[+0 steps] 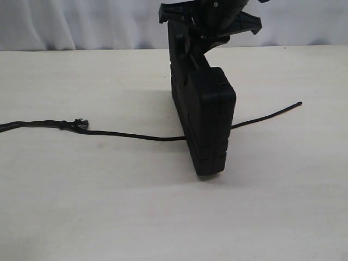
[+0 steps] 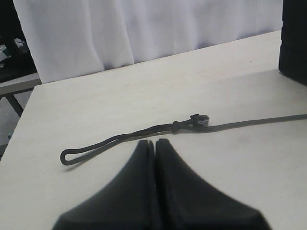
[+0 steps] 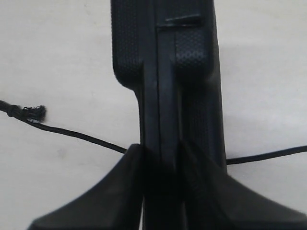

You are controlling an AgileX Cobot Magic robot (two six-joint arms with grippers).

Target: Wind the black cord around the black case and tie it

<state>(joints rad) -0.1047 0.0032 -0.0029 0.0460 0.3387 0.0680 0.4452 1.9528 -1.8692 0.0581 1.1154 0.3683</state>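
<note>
1. Black braided cord [image 1: 136, 136], long and thin, lies slack on the pale table [image 1: 81, 212]. No turn goes around the case and nothing is tied, so I judge the wrapping barely begun.
2. Directly below the right claw [image 3: 160, 153], a flat rectangular matte black plastic case [image 1: 209, 119] stands on its narrow edge. The claw pinches the narrow handle at the case's top.
3. Under that claw the cord crosses the line of the case and comes out on both sides. Whether it runs beneath the case or behind it, I cannot tell.
4. The left claw [image 2: 155, 143] hovers well above the table, jaws pressed together and holding nothing. The cord's small knot [image 2: 194, 120] with its frayed end lies below and ahead of the tips, with a folded loop [image 2: 67, 156] nearby.
5. Farthest out, the cord's free end [image 1: 299, 103] rests on the table, well apart from both claws.
6. Left to do: carry the cord around the case and tie it.
</note>
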